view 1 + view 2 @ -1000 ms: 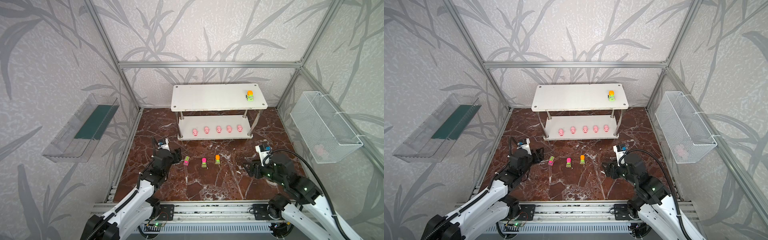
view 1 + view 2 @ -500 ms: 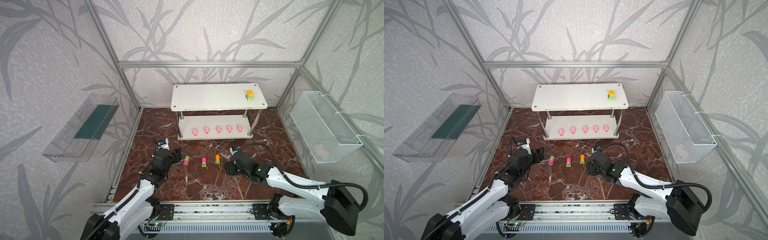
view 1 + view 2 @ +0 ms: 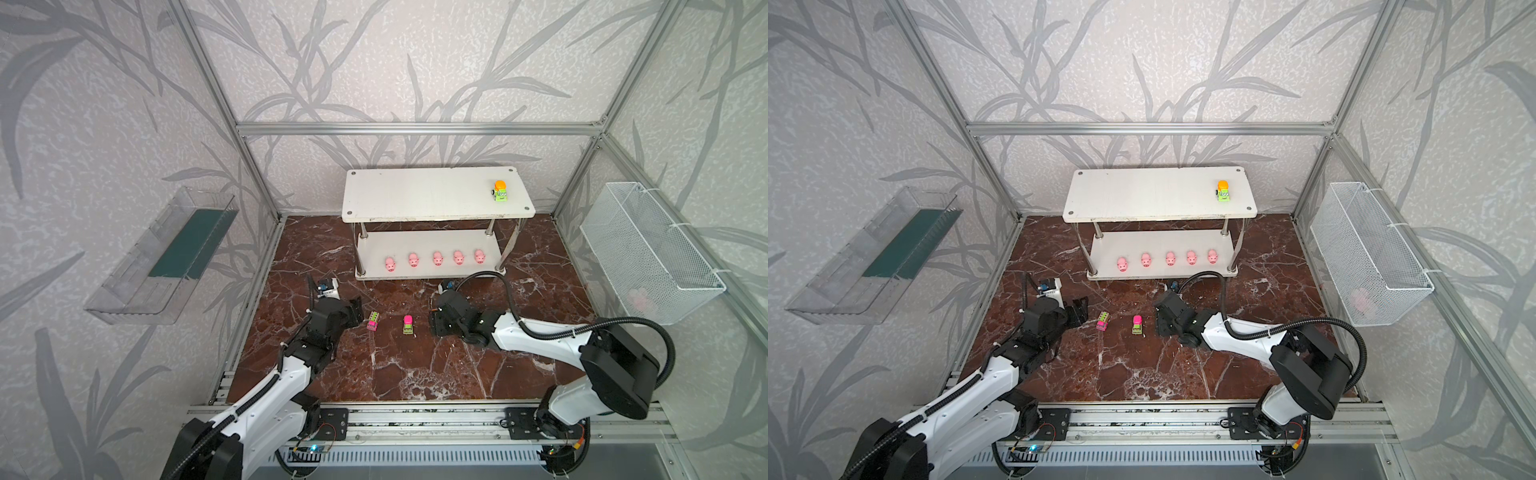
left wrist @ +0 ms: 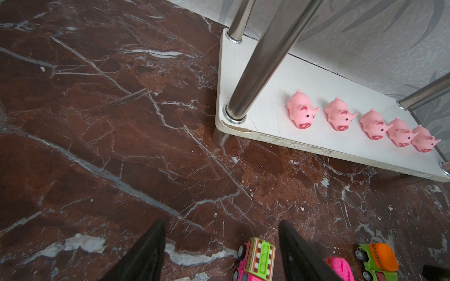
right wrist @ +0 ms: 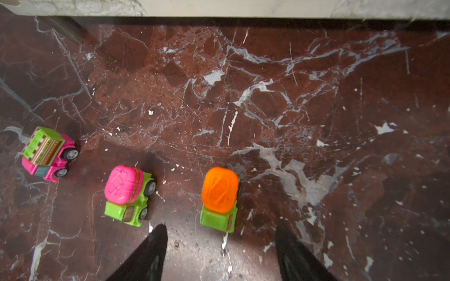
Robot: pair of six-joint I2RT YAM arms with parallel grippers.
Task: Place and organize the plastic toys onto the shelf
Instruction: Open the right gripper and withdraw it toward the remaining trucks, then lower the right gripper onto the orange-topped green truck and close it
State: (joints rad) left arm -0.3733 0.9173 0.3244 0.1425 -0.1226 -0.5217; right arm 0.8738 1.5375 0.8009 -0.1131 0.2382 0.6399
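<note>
Hovering right hand open near orange-topped car, left hand open by pink car

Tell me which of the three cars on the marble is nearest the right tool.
The orange-topped green car, directly ahead of the open right tool. The pink-topped green car sits to one side; the pink-bodied car is farther still.

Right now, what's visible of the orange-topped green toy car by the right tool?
The small plastic toy car with neon green body and rounded orange top stands upright on its wheels on the dark red marble floor. The top bears an embossed pattern; dark wheels show in the left wrist view. Its near end sits just ahead of the open right tool's fingertips, touching neither finger. The top views hide it behind that tool.
</note>
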